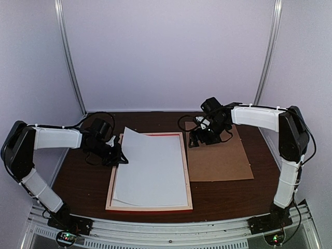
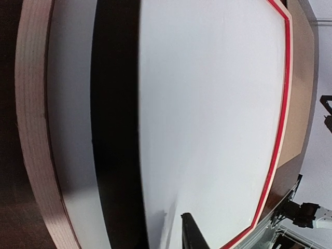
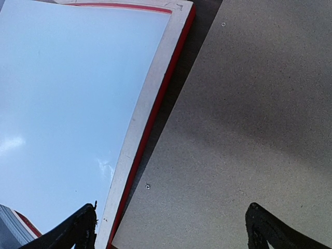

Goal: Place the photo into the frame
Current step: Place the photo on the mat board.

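Note:
The frame [image 1: 187, 179] lies flat on the table with its pale back up and red showing along its edges. The photo [image 1: 150, 166] lies over it with its plain white back up, and its printed side is hidden. My left gripper [image 1: 119, 156] is opening at the photo's left edge, which is still lifted off the left rail [image 2: 31, 129]. One black finger [image 2: 193, 234] lies on the sheet [image 2: 207, 104]; the other is hidden under it. My right gripper [image 1: 200, 139] is open and empty above the brown backing board [image 3: 249, 129], just right of the frame's right rail [image 3: 150, 104].
The brown backing board [image 1: 223, 161] lies flat to the right of the frame, close beside its rail. A white surface [image 2: 67, 129] lies inside the frame under the lifted sheet. Dark wood table [image 1: 78, 179] shows on the left. White walls close in the back and sides.

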